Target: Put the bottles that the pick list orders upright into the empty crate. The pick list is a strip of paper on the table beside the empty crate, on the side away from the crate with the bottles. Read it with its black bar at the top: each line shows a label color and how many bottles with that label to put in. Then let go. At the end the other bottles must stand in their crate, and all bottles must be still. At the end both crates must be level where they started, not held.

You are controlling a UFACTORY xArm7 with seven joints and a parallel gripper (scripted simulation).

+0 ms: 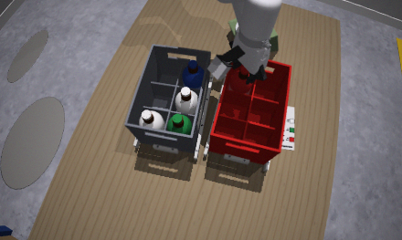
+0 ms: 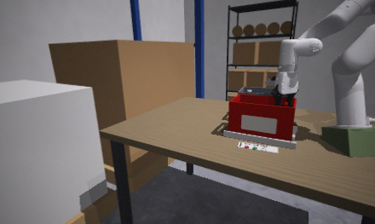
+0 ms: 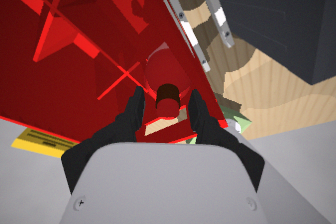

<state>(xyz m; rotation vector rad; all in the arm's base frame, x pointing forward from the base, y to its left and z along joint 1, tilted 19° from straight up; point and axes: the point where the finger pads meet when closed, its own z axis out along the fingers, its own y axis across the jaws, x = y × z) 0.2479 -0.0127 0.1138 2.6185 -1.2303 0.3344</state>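
Indoors, wooden surface (image 1: 96, 193) held two crates; grey floor (image 1: 41, 70), shelf rack (image 2: 228, 53) behind; end effector (image 3: 166, 107) open over red bottle (image 3: 166, 75).

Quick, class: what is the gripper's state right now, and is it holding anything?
Gripper: open, holding nothing; its fingers stand apart on either side of the red-labelled bottle in the red crate.

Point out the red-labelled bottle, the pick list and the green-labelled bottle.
red-labelled bottle (image 3: 166, 75): wrist view, its red shoulder.
pick list (image 1: 289, 133): top view, middle of the strip.
green-labelled bottle (image 1: 175, 125): top view, its green shoulder.
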